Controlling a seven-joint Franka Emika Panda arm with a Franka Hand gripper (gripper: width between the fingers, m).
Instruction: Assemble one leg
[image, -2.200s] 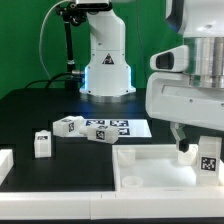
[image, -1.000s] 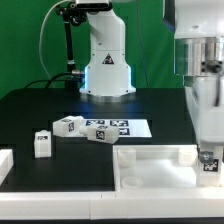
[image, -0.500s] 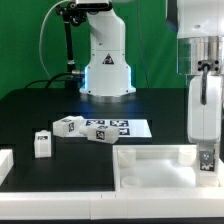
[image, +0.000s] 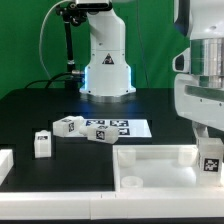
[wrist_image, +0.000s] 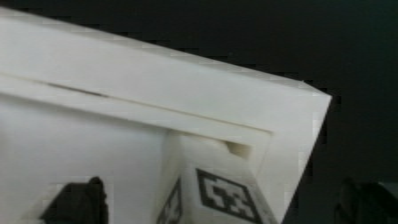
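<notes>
The gripper (image: 207, 150) hangs at the exterior view's right edge, above the near right corner of the large white tray-like panel (image: 150, 165). A leg (image: 210, 160), a small white block with a black-and-white tag facing the camera, stands upright directly below the gripper body, at that corner of the panel. The top of the leg sits up between the jaws, which are wide open, though the fingers themselves are mostly hidden behind the leg or out of frame.

In the wrist view the same leg (wrist_image: 217, 190) rises toward the camera with its tag on one side face, standing just inside the panel's (wrist_image: 160, 90) raised corner rim. One dark fingertip (wrist_image: 75, 200) shows close beside the leg, near but with a sliver of white panel between them; the other side shows only a blurred dark shape at the frame edge.

Well away from the panel, toward the exterior view's left, other legs lie on the black surface (image: 40, 110): one upright leg (image: 42, 144) nearest the left edge, another (image: 68, 126) tipped just behind it, and a third (image: 100, 133) lying at the edge of the marker board (image: 125, 127). The robot's white base (image: 108, 65) stands behind the marker board.
</notes>
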